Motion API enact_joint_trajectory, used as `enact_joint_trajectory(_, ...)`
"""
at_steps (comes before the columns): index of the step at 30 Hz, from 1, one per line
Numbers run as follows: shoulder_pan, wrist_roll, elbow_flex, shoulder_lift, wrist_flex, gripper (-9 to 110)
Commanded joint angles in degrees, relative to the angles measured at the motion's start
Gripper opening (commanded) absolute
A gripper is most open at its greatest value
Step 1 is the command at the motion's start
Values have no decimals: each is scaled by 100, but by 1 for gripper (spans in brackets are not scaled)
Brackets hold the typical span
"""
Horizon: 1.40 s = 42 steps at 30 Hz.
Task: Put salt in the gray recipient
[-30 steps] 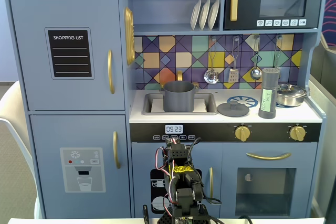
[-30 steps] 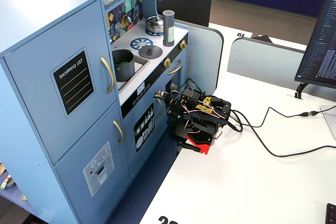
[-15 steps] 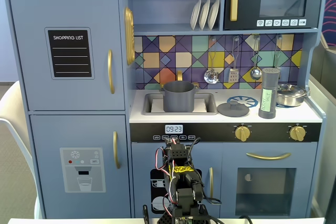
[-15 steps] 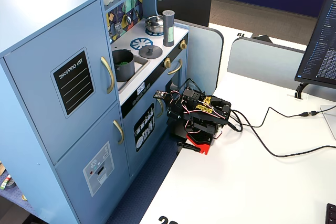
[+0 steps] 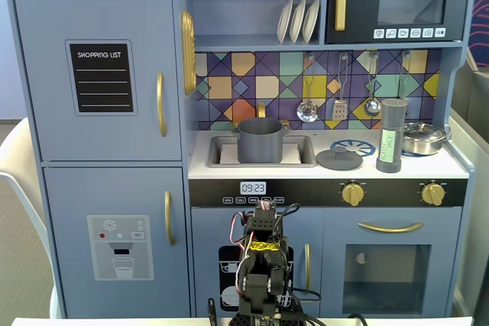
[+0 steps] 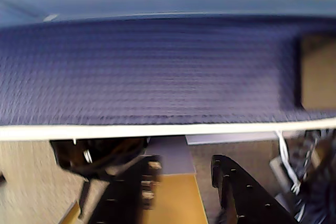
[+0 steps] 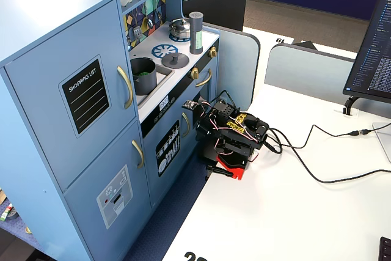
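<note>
A: Dark gray is the colour seen on the salt point(image 5: 392, 135), a tall slim cylinder topped by a lighter gray cap, with a pale green label on which "SALT" is printed lengthwise.

B: Where is it placed?

A: In a fixed view it is stood upright on the white countertop point(image 5: 458, 167) of the blue toy kitchen point(image 5: 99, 150), at about three o'clock from the gray recipient point(image 5: 260, 140). The flat round lid point(image 5: 339, 159) is found between them, and the shiny silver pan point(image 5: 422, 137) is set just beside the salt, at its three o'clock.

B: And the recipient?

A: A matte gray pot, wider than the shaker, is seated in the sink point(image 5: 302, 159). In a fixed view point(image 7: 143, 75) something green is seen inside it.

B: How is the gripper described?

A: The arm point(image 7: 235, 134) is folded low on the white table point(image 7: 293, 212), well apart from the salt point(image 7: 195, 32). In the wrist view the gripper point(image 6: 181, 182) is shown with a clear gap between its black fingers point(image 6: 236, 192); nothing is held.
</note>
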Motion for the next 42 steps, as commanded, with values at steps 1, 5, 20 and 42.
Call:
enact_joint_trajectory(1,598,9,-53,35,-202,0)
enact_joint_trajectory(5,1749,-387,-387,-9,-782,0)
enact_joint_trajectory(20,4333,202,-3674,-2461,-4860,37)
enact_joint_trajectory(42,4104,519,-6390,-6592,-8068,60)
